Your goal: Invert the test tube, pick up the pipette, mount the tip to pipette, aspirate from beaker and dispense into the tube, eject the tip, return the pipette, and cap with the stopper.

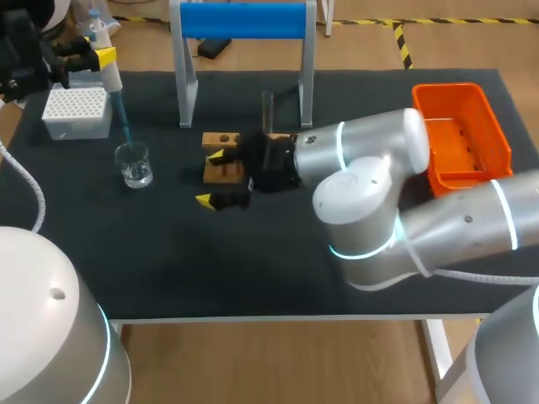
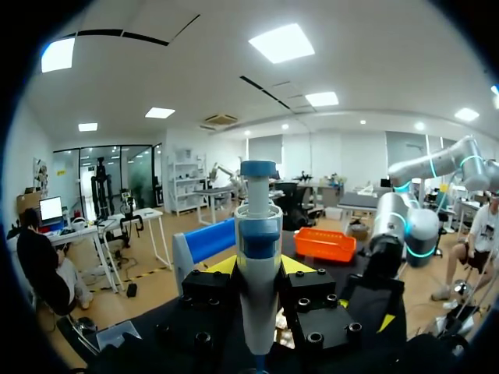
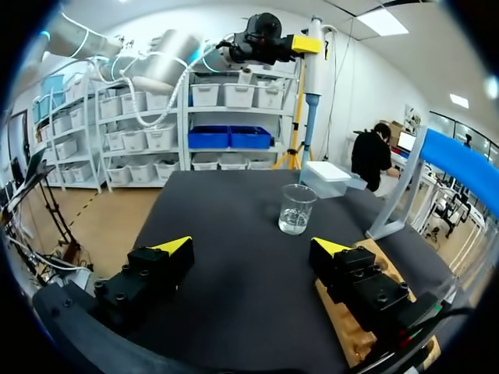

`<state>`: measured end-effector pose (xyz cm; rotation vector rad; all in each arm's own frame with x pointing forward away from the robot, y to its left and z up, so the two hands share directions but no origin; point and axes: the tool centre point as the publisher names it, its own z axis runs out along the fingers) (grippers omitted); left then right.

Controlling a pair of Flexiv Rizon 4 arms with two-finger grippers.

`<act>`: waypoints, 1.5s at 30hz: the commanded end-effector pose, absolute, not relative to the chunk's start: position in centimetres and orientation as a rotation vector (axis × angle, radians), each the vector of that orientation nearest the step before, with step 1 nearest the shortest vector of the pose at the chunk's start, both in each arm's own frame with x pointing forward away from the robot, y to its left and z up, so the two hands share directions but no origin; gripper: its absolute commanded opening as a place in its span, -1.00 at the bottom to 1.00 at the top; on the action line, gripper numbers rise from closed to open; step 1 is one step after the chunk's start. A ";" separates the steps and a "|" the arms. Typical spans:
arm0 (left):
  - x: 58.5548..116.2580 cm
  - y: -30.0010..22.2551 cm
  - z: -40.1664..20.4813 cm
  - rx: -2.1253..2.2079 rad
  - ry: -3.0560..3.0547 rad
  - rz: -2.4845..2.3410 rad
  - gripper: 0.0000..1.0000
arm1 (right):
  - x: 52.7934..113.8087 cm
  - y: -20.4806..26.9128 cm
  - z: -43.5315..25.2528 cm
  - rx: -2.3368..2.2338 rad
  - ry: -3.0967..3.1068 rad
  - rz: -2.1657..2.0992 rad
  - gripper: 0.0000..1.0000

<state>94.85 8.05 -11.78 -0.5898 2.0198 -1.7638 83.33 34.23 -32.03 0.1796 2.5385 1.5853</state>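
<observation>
My left gripper [image 1: 99, 57] is shut on a white and blue pipette [image 1: 112, 82] and holds it upright at the far left. Its blue tip [image 1: 125, 126] points down at the mouth of a glass beaker [image 1: 135, 164] with a little clear liquid. In the left wrist view the pipette [image 2: 257, 257] stands between the two fingers. My right gripper [image 1: 210, 178] is open and lies low over the wooden rack [image 1: 221, 140] at the table's middle. A dark test tube [image 1: 268, 109] stands upright just behind it. From the right wrist, the beaker [image 3: 296, 209] is ahead of the open gripper [image 3: 251, 248].
A white tip box [image 1: 77, 111] sits at the far left beside the beaker. A blue-topped stand [image 1: 244, 21] rises at the back middle. An orange bin [image 1: 459, 135] sits at the back right. My right arm [image 1: 379, 177] spans the table's right half.
</observation>
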 end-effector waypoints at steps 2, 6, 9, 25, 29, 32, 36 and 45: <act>94.9 8.0 -11.9 -0.589 2.015 -1.763 -1.00 | 83.9 35.5 -32.4 0.186 2.542 1.573 1.00; 94.9 8.0 -11.9 -0.589 2.015 -1.763 -1.00 | 84.1 35.6 -32.2 0.180 2.538 1.575 1.00; 94.9 8.0 -11.9 -0.589 2.015 -1.763 -1.00 | 84.0 35.7 -32.1 0.164 2.534 1.569 1.00; 94.9 8.0 -11.9 -0.589 2.015 -1.763 -1.00 | 84.0 35.6 -31.9 0.161 2.533 1.569 1.00; 94.9 8.0 -11.9 -0.589 2.015 -1.763 -1.00 | 84.0 35.6 -31.9 0.161 2.533 1.569 1.00; 94.9 8.0 -11.9 -0.589 2.015 -1.763 -1.00 | 84.0 35.6 -31.9 0.161 2.533 1.569 1.00; 94.9 8.0 -11.9 -0.589 2.015 -1.763 -1.00 | 84.0 35.6 -31.9 0.161 2.533 1.569 1.00; 95.0 8.2 -12.3 -0.597 2.009 -1.764 -1.00 | 84.0 35.6 -31.9 0.161 2.533 1.569 1.00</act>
